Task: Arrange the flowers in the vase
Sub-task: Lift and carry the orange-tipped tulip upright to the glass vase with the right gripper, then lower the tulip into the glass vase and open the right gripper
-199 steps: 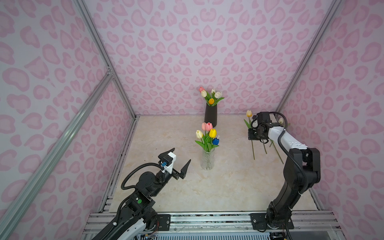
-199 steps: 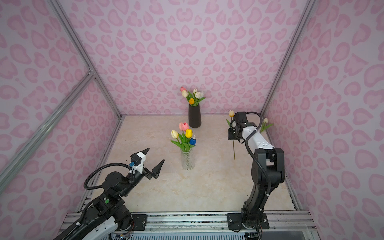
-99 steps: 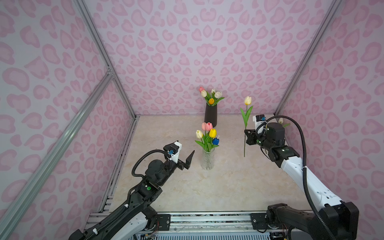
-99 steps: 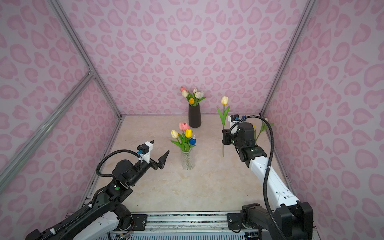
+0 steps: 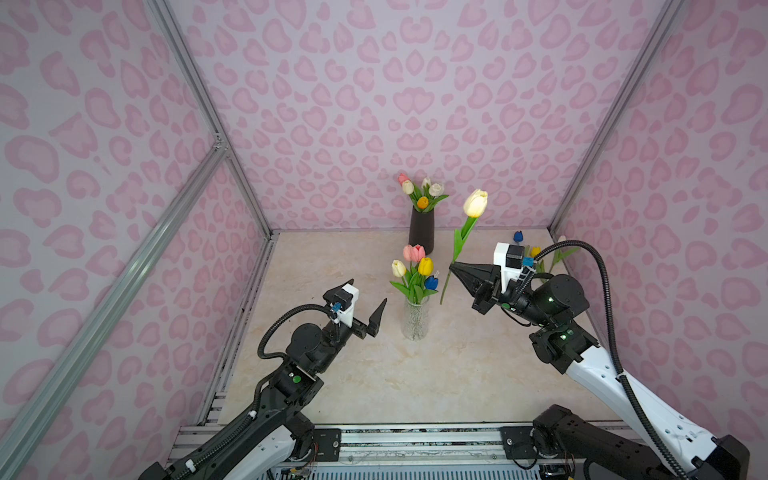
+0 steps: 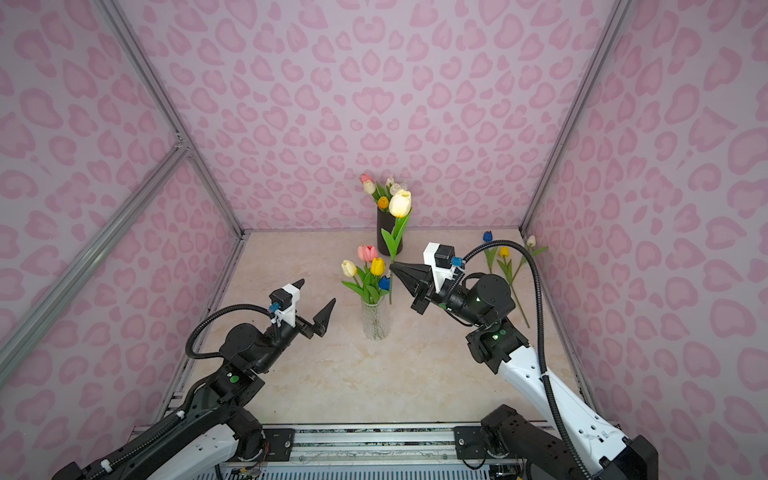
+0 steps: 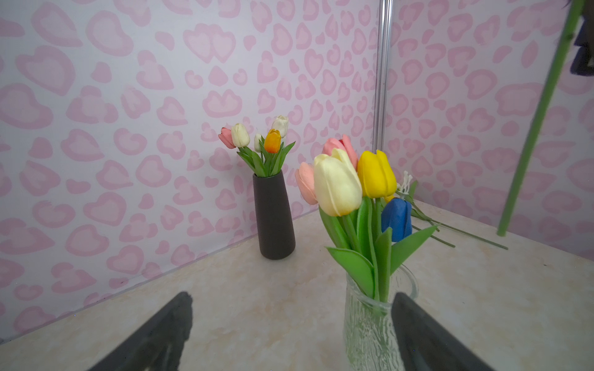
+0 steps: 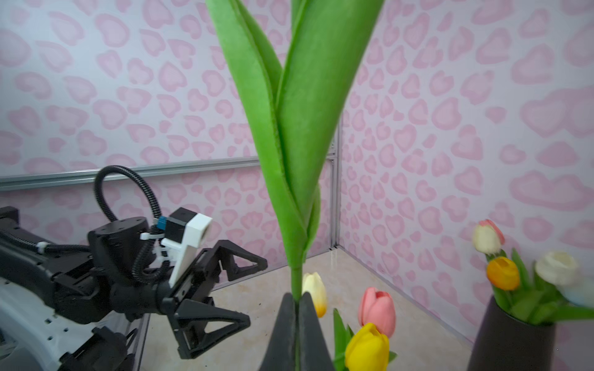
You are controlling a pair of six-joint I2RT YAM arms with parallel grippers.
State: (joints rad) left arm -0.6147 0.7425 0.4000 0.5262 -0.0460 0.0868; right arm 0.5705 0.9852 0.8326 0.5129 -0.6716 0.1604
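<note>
One of my two, the right pincer (image 5: 455, 269), is pinching the stem of a cream tulip (image 5: 475, 203), holding it upright just right of the glass vase (image 5: 415, 322), where other tulips (image 5: 424, 266) are standing. My left pincer (image 5: 369, 291) is hovering left of that vase, spread wide apart, empty. Three loose tulips (image 6: 503, 252) are lying far right; a black vase (image 5: 421, 232) is holding more at the far back.

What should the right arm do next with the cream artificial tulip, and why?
Probably carry the cream-headed artificial tulip toward the ribbed clear glass vase until its stem end hangs over the mouth. The right tool is shut on the green stem, holding it upright, and in both top views the stem end sits beside the vase, not yet in it.
</note>
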